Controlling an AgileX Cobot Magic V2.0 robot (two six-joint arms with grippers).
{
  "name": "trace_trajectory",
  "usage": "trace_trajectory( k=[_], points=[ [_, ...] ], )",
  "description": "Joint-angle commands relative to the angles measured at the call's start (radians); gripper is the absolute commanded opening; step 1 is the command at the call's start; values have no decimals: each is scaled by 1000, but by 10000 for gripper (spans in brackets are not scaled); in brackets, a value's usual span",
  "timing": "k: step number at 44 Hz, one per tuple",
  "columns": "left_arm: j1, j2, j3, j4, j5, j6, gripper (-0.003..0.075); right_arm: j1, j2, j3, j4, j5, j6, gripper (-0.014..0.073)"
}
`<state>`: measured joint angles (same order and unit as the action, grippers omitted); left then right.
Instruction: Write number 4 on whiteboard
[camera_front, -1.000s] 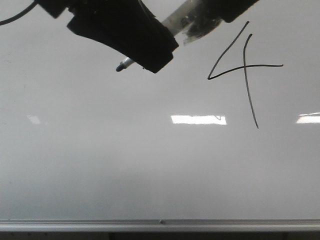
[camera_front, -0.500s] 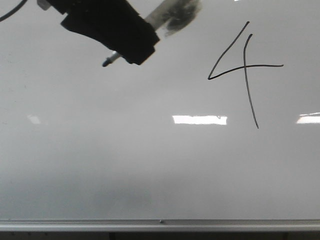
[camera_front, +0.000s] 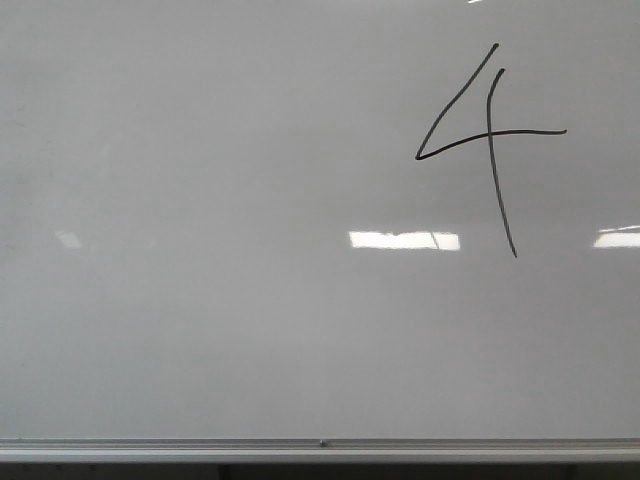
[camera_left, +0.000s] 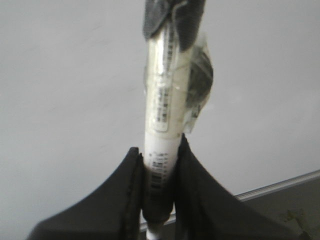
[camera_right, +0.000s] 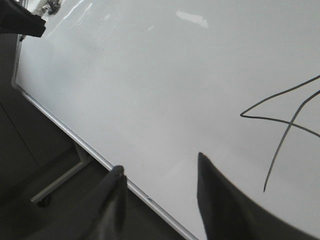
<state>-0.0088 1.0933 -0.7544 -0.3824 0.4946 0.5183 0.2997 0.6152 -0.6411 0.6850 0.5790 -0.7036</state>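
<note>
Glossy pale grey whiteboard (camera_front: 240, 300) fills your view, thin black marker-drawn number 4 (camera_front: 490, 140) complete at upper right; slick surface, so press lightly. Your left hand (camera_left: 160, 165) pinches the light, stiff white marker pen (camera_left: 165, 115) low on its barrel; your right hand (camera_right: 160, 185) gapes, holding nothing.

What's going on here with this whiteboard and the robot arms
A black number 4 is already drawn toward the upper right of the whiteboard. In its wrist view, the left end effector is shut on a marker, with the board behind it. The right end effector is open and empty, near the board's lower rail with the drawn figure in its view. Neither arm shows in the front view.
</note>
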Motion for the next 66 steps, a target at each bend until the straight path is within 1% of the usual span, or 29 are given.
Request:
trace_trajectory(
  k=[1, 3, 6, 12, 17, 21, 25, 30, 36, 43, 46, 51, 52, 54, 55, 61, 64, 66],
  points=[
    [107, -7, -10, 92, -72, -147, -20, -6, -21, -13, 34, -61, 3, 349],
    [156, 7, -10, 91, -85, -149, -20, -6, -21, -13, 36, -57, 3, 349],
    [200, 39, -10, 81, -122, -149, -20, -6, -21, -13, 43, -57, 3, 349],
    [216, 145, -29, 49, -169, -149, -20, -6, -21, -13, 43, -61, 3, 349],
    [189, 239, -59, 41, -228, -149, -20, -6, -21, -13, 43, -60, 3, 349],
    [155, 288, -72, 41, -301, -149, -20, -6, -21, -13, 43, -60, 3, 349],
    [125, 329, -86, 41, -341, -149, -20, -6, -21, -13, 43, -60, 3, 349],
    [105, 384, -112, 41, -354, -149, -20, -6, -21, -13, 43, -59, 3, 349],
    [104, 433, -138, 17, -354, -149, -20, -6, -21, -13, 43, -54, 3, 349],
    [99, 445, -144, 5, -354, -149, -6, -6, -21, -13, 43, -52, 3, 349],
    [95, 445, -144, 5, -354, -149, 42, -6, -21, -13, 43, -52, 3, 349],
    [95, 445, -144, 5, -358, -149, 166, -6, -21, -13, 43, -52, 3, 349],
    [95, 445, -144, 5, -356, -149, 181, -6, -21, -13, 43, -52, 3, 349],
    [95, 445, -144, 5, -356, -149, 240, -6, -21, -13, 43, -52, 3, 349],
    [95, 445, -144, 5, -356, -149, 255, -6, -21, -13, 43, -52, 3, 349],
    [95, 443, -144, 5, -340, -149, 412, -6, -21, -13, 43, -52, 3, 349],
    [95, 433, -144, 7, -322, -148, 465, -6, -21, -13, 43, -52, 3, 349],
    [95, 418, -144, 24, -309, -148, 470, -6, -21, -13, 43, -52, 3, 349]
  ],
)
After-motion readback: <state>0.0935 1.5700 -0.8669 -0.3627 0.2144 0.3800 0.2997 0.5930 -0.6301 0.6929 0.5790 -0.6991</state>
